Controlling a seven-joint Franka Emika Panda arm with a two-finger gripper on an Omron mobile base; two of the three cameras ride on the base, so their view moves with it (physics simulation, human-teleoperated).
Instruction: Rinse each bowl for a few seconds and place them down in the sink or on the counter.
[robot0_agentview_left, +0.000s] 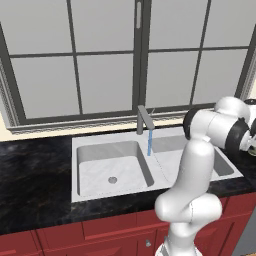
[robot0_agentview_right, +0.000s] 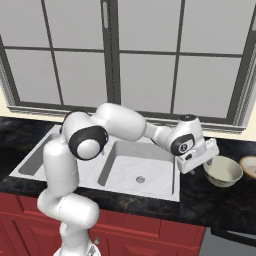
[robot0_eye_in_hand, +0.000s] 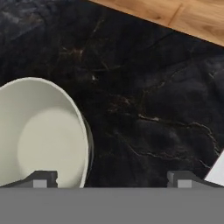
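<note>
Red cabinet fronts (robot0_agentview_left: 100, 230) carry a black, grey-veined stone counter (robot0_agentview_right: 220, 200), where a round, matte beige bowl (robot0_agentview_right: 223, 171) sits upright right of the sink (robot0_agentview_right: 140, 172), a second bowl (robot0_agentview_right: 248, 166) beyond it. The gripper (robot0_eye_in_hand: 111, 179) hangs wide open and empty, one fingertip over the nearer bowl's rim. Behind, water (robot0_agentview_left: 149, 142) streams from the angular grey faucet (robot0_agentview_left: 144, 119) into the marble-look double basin, under a grey-framed window (robot0_agentview_left: 125, 55).

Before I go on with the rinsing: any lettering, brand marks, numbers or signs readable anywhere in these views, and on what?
None: no view carries readable text.
The pale beige round bowl by the open gripper is plain.
The second tan bowl at the right base view's edge shows no marking.
The light-grey marble-look double sink, grey angular faucet and black stone counter bear no labels.
</note>
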